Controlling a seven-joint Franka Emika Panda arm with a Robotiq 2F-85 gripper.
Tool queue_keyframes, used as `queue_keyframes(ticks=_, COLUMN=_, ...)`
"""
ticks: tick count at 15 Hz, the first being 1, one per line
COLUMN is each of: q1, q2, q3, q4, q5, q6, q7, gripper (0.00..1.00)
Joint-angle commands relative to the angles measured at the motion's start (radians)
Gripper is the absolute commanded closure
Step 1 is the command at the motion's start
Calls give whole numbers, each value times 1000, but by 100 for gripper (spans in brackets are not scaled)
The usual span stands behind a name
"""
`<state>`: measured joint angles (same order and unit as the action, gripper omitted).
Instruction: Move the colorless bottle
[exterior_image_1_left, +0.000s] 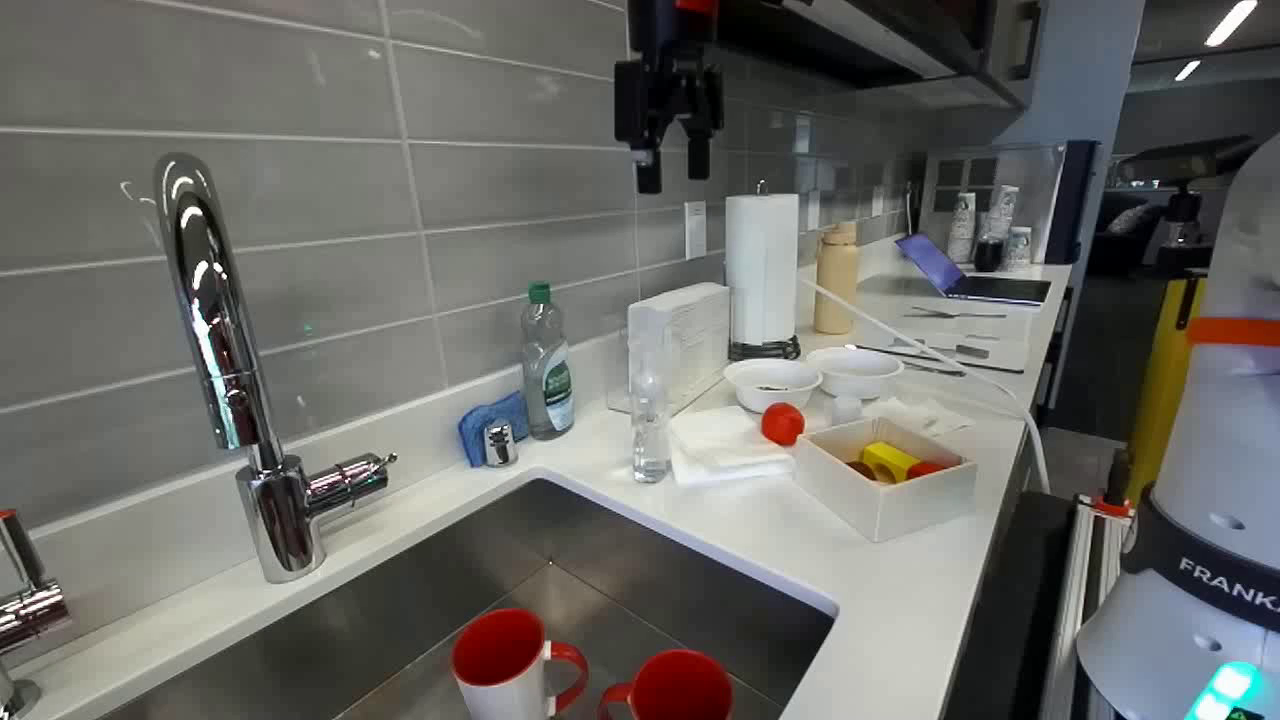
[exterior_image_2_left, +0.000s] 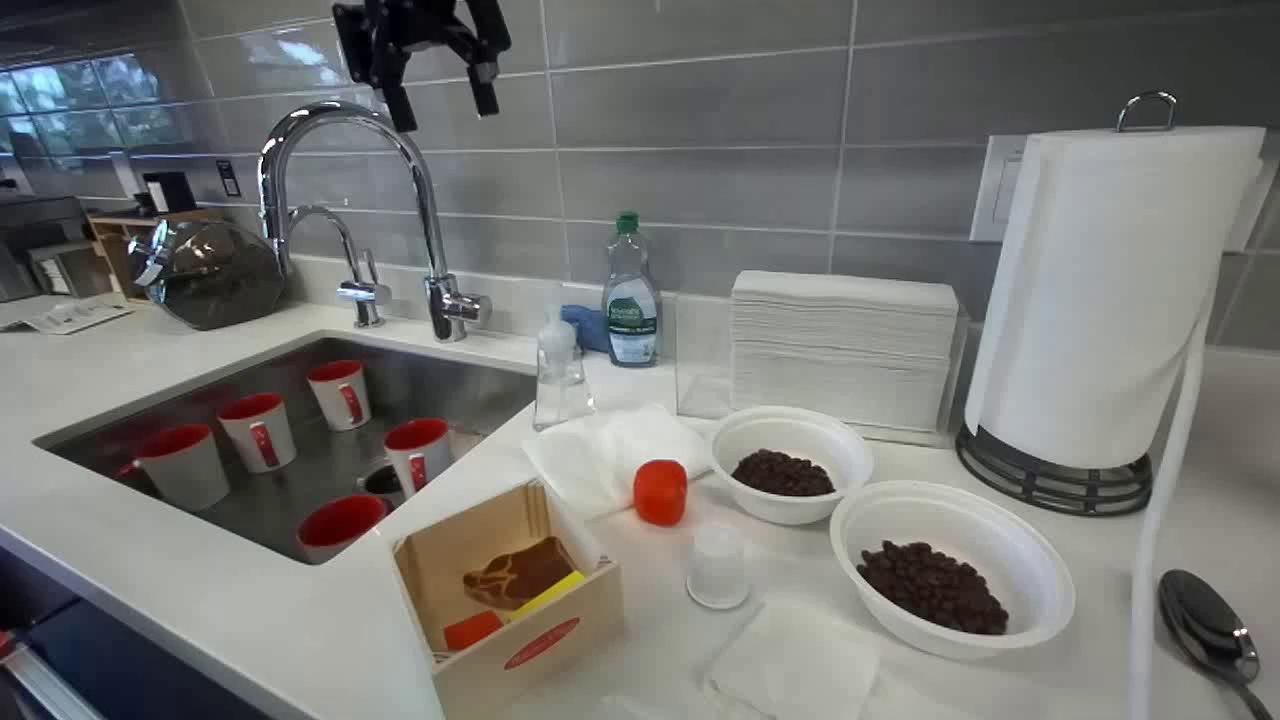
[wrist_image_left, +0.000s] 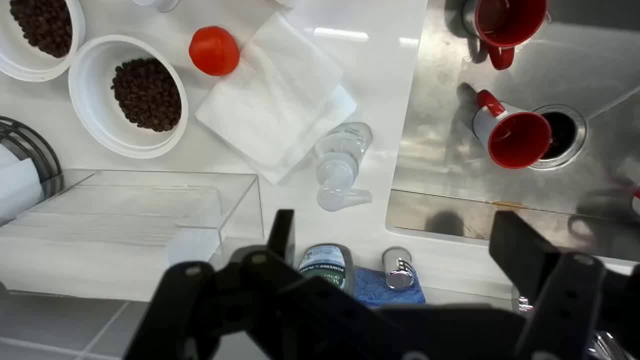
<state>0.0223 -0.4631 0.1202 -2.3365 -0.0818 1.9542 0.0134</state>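
Note:
The colorless bottle (exterior_image_1_left: 651, 440) is clear plastic with a pump top. It stands upright on the white counter near the sink corner, also seen in an exterior view (exterior_image_2_left: 562, 385). In the wrist view the bottle (wrist_image_left: 342, 150) shows from above, beside white napkins, its spout toward the sink. My gripper (exterior_image_1_left: 674, 172) hangs high above the counter, well above the bottle and apart from everything; it also shows in an exterior view (exterior_image_2_left: 445, 110). In the wrist view the fingers (wrist_image_left: 395, 225) are wide apart with nothing between them. The bottle lies ahead of the fingertips there.
The green-topped bottle (exterior_image_2_left: 630, 300), blue sponge (exterior_image_1_left: 490, 425) and napkin holder (exterior_image_2_left: 840, 345) stand by the wall. The sink (exterior_image_1_left: 560, 520) holds several red-white mugs. A wooden box (exterior_image_2_left: 560, 640), red ball-like object (exterior_image_2_left: 660, 492), two bowls (exterior_image_2_left: 790, 465) and paper-towel roll (exterior_image_2_left: 1100, 300) are nearby.

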Motion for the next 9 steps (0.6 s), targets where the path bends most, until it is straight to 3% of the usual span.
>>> queue_keyframes(ticks=1, q1=16, q2=1, q3=-13, q4=3, q5=-7, q6=-4, q7=6, gripper=0)
queue_keyframes(ticks=4, q1=16, q2=1, q3=-13, q4=3, q5=-7, q6=-4, q7=6, gripper=0)
queue_keyframes(ticks=9, q1=-54, q2=83, q3=14, q4=7, q5=-48, q6=90, q7=295, gripper=0)
